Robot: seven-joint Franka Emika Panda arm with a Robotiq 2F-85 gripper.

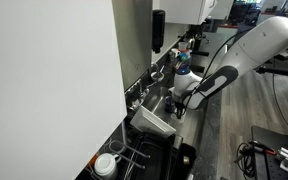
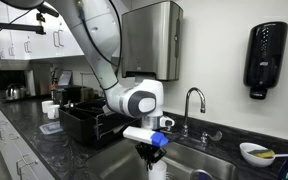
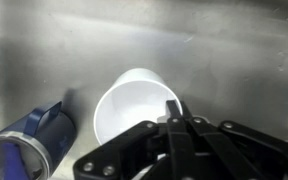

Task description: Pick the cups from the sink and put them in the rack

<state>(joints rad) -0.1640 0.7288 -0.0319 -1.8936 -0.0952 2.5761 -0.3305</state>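
In the wrist view the plain white cup (image 3: 129,110) stands upright on the grey steel floor of the sink (image 3: 64,50). My gripper (image 3: 174,106) is shut on the cup's right rim, the fingers pinching its wall. The dark blue cup (image 3: 29,140) stands upright at the lower left, its mouth facing the camera. In both exterior views the arm reaches down into the sink (image 2: 209,160), and the gripper (image 2: 152,162) sits low in the basin. The black rack (image 2: 84,122) stands on the counter beside the sink; its near end (image 1: 144,150) also shows.
A metal tap (image 2: 192,100) rises behind the basin. An angled whitish tub (image 1: 154,122) rests at the rack's near end. A wider white cup (image 1: 105,165) sits by the rack. A bowl (image 2: 254,152) stands on the counter past the tap.
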